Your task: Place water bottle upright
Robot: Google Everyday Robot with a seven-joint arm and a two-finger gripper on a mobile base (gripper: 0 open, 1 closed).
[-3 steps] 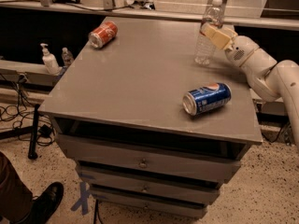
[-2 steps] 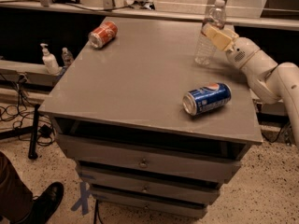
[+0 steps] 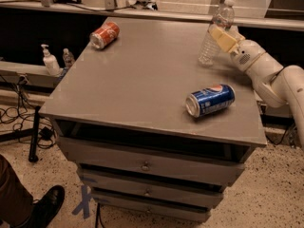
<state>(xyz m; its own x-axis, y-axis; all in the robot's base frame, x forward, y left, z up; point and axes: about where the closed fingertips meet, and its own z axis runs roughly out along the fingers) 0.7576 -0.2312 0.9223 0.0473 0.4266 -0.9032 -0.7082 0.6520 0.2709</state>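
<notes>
At the upper right of the frame, the clear ribbed plastic water bottle [image 3: 208, 49] with a white cap stands on the grey table [image 3: 142, 89], leaning slightly. The gripper [image 3: 220, 35] of the white arm is open at its middle.

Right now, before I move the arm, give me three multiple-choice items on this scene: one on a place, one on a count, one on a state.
1. Where is the pincer?
A. at the water bottle, far right of the table top
B. at the front left corner
C. down at the drawers

2. How many soda cans are on the table top?
A. one
B. two
C. three

3. How does the blue can sit?
A. upright
B. on its side
C. stacked on another can

Answers:
1 A, the pincer is against the bottle's middle.
2 B, only the red can and the blue can.
3 B, its round end faces front left.
</notes>
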